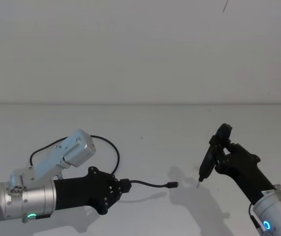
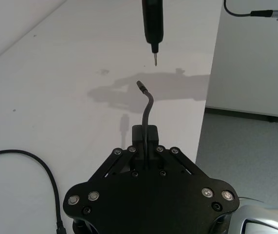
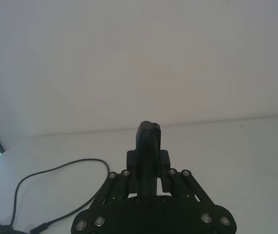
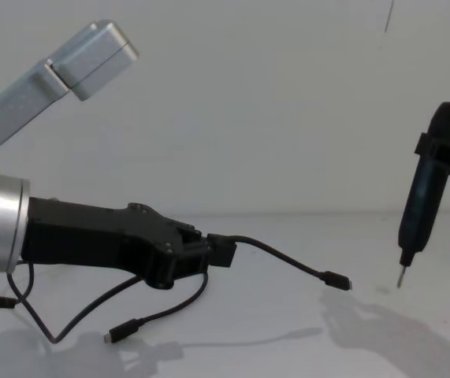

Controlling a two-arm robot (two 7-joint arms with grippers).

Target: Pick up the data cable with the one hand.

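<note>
My left gripper (image 1: pixel 125 186) is shut on the data cable (image 1: pixel 150 184), a thin black cord. A short length sticks out past the fingers and ends in a small plug (image 4: pixel 336 279) held above the white table. The rest loops back behind the arm (image 1: pixel 106 145) and hangs down to the other plug (image 4: pixel 118 335). In the left wrist view the cable (image 2: pixel 148 105) curves out of the closed left gripper (image 2: pixel 145 134). To the right, my right gripper (image 1: pixel 224 155) is shut on a slim upright black tool (image 1: pixel 210 156), its metal tip just above the table.
The white table (image 1: pixel 145 128) runs back to a pale wall. In the left wrist view the table's edge (image 2: pixel 203 122) drops to a grey floor. A short black wire with a silver connector (image 2: pixel 255 12) hangs there.
</note>
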